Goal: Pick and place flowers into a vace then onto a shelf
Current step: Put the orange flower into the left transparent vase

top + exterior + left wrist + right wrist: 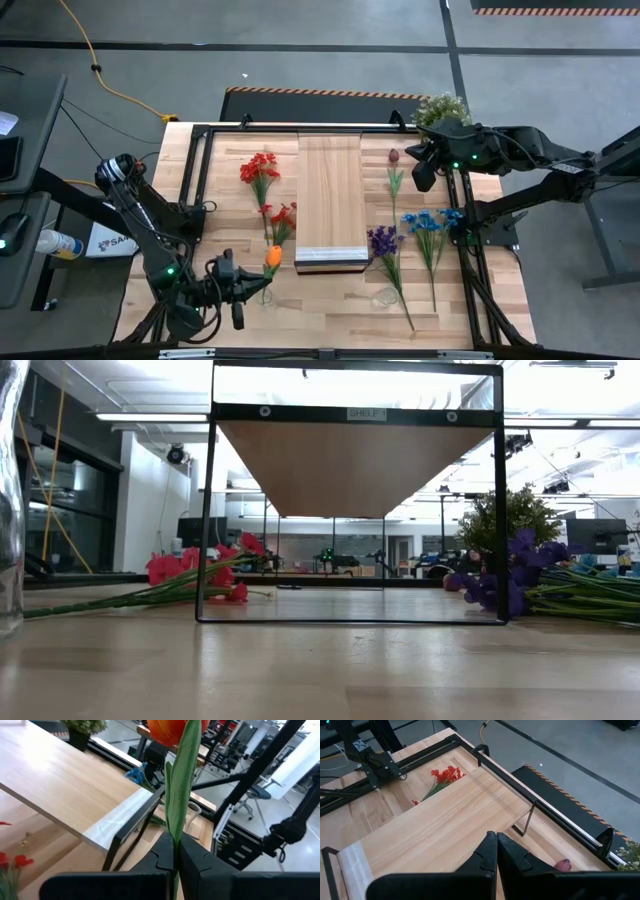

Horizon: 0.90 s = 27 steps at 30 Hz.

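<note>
Left gripper (pixel 176 852) fingers pinch the green stem of an orange-headed artificial flower (pixel 176 730), lower left in the high view, beside the raised light-wood shelf (pixel 330 190). Judged light and floppy; best held low on the stem. Right gripper (pixel 496 851), upper right, closed, empty.

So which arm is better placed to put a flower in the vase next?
Left. Its tool is shut on the orange flower, near the vase. The right tool is shut and empty, right of the shelf.
</note>
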Each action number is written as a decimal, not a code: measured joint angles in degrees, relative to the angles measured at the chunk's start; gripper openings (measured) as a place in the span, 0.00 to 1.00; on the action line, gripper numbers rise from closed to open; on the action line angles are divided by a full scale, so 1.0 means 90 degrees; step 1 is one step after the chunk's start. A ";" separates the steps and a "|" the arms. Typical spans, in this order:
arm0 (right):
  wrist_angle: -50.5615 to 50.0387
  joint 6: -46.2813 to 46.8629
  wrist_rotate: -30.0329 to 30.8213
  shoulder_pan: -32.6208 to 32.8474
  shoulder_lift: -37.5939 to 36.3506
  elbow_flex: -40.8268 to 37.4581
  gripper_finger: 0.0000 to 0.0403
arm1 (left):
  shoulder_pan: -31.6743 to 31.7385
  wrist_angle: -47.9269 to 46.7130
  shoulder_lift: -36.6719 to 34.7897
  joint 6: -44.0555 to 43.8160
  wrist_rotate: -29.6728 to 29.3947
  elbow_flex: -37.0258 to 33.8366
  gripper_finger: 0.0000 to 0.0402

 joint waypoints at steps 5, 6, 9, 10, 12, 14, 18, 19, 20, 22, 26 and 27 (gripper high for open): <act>0.0002 0.0107 -0.0104 0.0002 0.0000 0.0000 0.00 | 0.0000 -0.0010 0.0000 -0.0087 0.0014 0.0000 0.14; 0.0002 0.0145 -0.0104 0.0002 0.0000 0.0000 0.00 | 0.0000 -0.0011 0.0000 -0.0087 0.0016 0.0000 0.15; 0.0000 0.0165 -0.0104 0.0000 0.0000 0.0002 0.00 | 0.0000 -0.0011 0.0000 -0.0088 0.0068 0.0000 0.16; 0.0001 0.0165 -0.0105 0.0000 0.0000 0.0001 0.00 | 0.0000 -0.0013 0.0000 -0.0089 0.0110 0.0000 0.16; 0.0001 0.0165 -0.0104 0.0002 0.0000 0.0001 0.00 | 0.0000 -0.0017 0.0000 -0.0089 0.0144 0.0000 0.16; 0.0002 0.0165 -0.0106 0.0002 0.0000 0.0000 0.00 | 0.0000 -0.0017 0.0000 -0.0089 0.0152 0.0000 0.17; 0.0002 0.0165 -0.0106 0.0002 0.0000 0.0000 0.00 | 0.0000 -0.0014 0.0000 -0.0091 0.0152 0.0000 0.17; 0.0002 0.0165 -0.0107 0.0001 0.0000 0.0001 0.00 | 0.0000 -0.0004 0.0000 -0.0091 0.0154 0.0000 0.17; 0.0000 0.0165 -0.0106 0.0002 0.0000 0.0001 0.00 | 0.0000 0.0002 0.0000 -0.0092 0.0153 0.0000 0.17; 0.0002 0.0165 -0.0109 0.0002 0.0000 0.0002 0.00 | 0.0000 0.0002 0.0000 -0.0095 0.0153 0.0000 0.17; 0.0000 0.0165 -0.0122 0.0002 0.0000 0.0000 0.00 | 0.0000 0.0005 0.0000 -0.0104 0.0243 0.0000 0.17; 0.0000 0.0165 -0.0138 0.0002 0.0000 0.0001 0.00 | 0.0000 0.0007 0.0000 -0.0110 0.0309 0.0000 0.17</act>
